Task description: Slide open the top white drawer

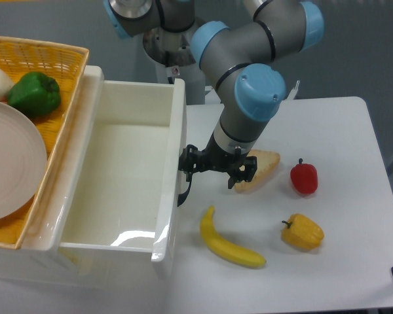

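Observation:
The top white drawer (172,140) stands pulled out to the right from the white cabinet, and its glossy inside is bare. Its black curved handle (182,191) shows on the front wall, facing the table. My gripper (217,171) hangs just right of that front wall with its fingers spread apart. The left finger (189,162) is right at the handle's upper end, and whether it touches I cannot tell. The right finger (246,171) is over the bread slice. Nothing is held between them.
A yellow wicker basket (65,55) on the cabinet holds a green pepper (34,93), a white plate (10,167) and a white round thing. On the white table lie a bread slice (263,165), a red pepper (304,178), a yellow pepper (302,232) and a banana (228,245).

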Robot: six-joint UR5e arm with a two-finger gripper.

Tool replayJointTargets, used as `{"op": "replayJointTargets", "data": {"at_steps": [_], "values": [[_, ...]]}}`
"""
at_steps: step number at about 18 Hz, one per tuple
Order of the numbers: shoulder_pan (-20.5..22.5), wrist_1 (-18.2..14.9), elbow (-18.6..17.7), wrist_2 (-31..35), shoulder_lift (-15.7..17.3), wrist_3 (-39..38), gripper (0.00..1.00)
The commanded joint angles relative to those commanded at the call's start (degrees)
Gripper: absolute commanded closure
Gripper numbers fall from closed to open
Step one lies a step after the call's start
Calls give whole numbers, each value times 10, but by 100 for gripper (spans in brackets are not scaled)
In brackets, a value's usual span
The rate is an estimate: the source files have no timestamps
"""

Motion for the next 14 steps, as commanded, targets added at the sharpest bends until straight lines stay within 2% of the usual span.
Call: {"op": "replayJointTargets", "data": {"at_steps": [5, 14], "values": [[11, -1, -1, -35, 0, -10, 0], [20, 3, 3, -51, 0, -11, 0]]}}
